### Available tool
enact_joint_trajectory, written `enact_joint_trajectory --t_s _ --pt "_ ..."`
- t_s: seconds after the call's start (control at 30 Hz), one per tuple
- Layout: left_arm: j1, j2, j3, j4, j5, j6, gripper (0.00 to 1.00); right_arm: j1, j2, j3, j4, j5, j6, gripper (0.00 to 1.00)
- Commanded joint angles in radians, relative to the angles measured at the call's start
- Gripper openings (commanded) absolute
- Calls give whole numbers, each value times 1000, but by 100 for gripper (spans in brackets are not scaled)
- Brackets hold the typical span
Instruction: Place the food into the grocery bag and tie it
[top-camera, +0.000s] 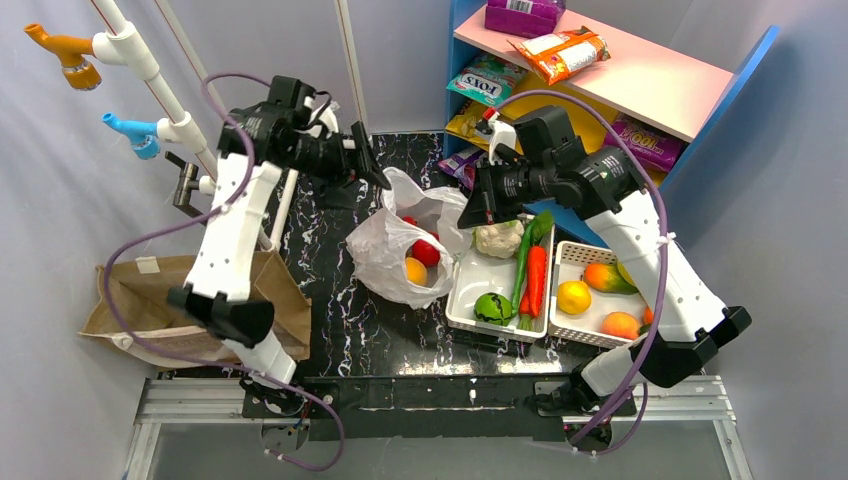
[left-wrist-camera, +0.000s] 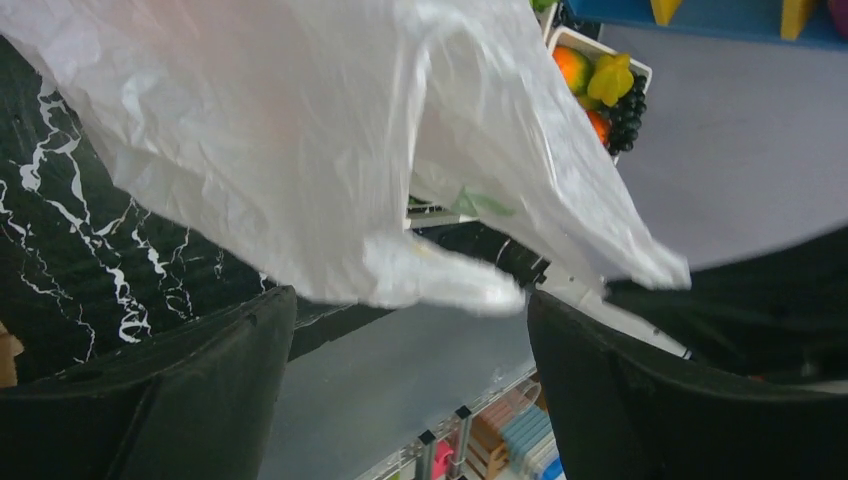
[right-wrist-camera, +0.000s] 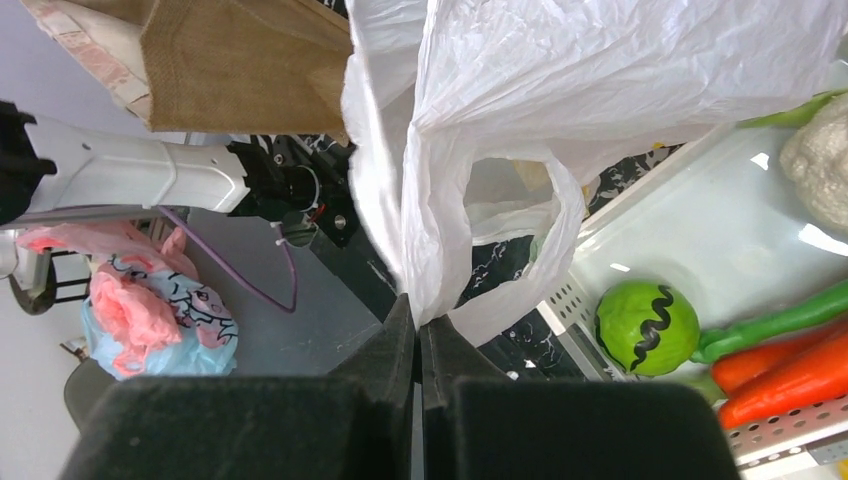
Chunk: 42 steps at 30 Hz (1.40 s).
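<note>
Holding the bag (top-camera: 385, 255) by one side only, I am taking some risk. My right gripper (right-wrist-camera: 417, 315) is pressing its fingers together on the thin plastic near one handle. My left gripper (left-wrist-camera: 408, 305) is standing spread wide, and the other handle is hanging over the gap with nothing pinching it. The bag is resting on the table (top-camera: 340, 330) between my arms, just beside the left tray (top-camera: 465, 290), and its top is being lifted toward my grippers.

I am thinking three things could go wrong. The free side could sag and close the mouth, because only one gripper is carrying it. The slippery film could slide out of my right pinch if I am pulling too hard. The round food inside could roll out if the bag is tipping.

Counting now: one bag, with three pieces of food showing through it, two red pieces (top-camera: 426, 252) and one orange piece (top-camera: 415, 271). I am seeing two trays. The left tray is holding one cauliflower (top-camera: 497, 238), one green ball (top-camera: 492, 307), two carrots and one long green vegetable. The right tray (top-camera: 570, 255) is holding at least four fruits. One paper bag (top-camera: 130, 300) is lying at the left.
</note>
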Motion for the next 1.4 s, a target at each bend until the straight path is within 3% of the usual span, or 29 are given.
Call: enact_joint_trajectory --t_s 0.0,0.13,0.4,0.67,0.8,1.03,1.37 --pt "-8 -186 -87 -43 28 75 83 6 6 51 12 -49 13 1" --pt "-74 -301 -208 16 18 41 79 7 5 38 15 -76 9 1" --pt "-372 -480 -490 328 -29 -66 76 6 -14 14 33 -102 16 1" --pt "-645 -409 -520 417 -222 -59 76 7 -38 -45 28 -88 22 1" --pt "-710 -340 -495 436 -316 -65 69 7 -45 -58 27 -91 26 1" --pt "-758 -301 -492 409 -526 -102 69 6 -32 -26 4 -107 39 1" --pt "-792 -325 -635 544 -555 -107 72 7 -30 -35 1 -117 29 1"
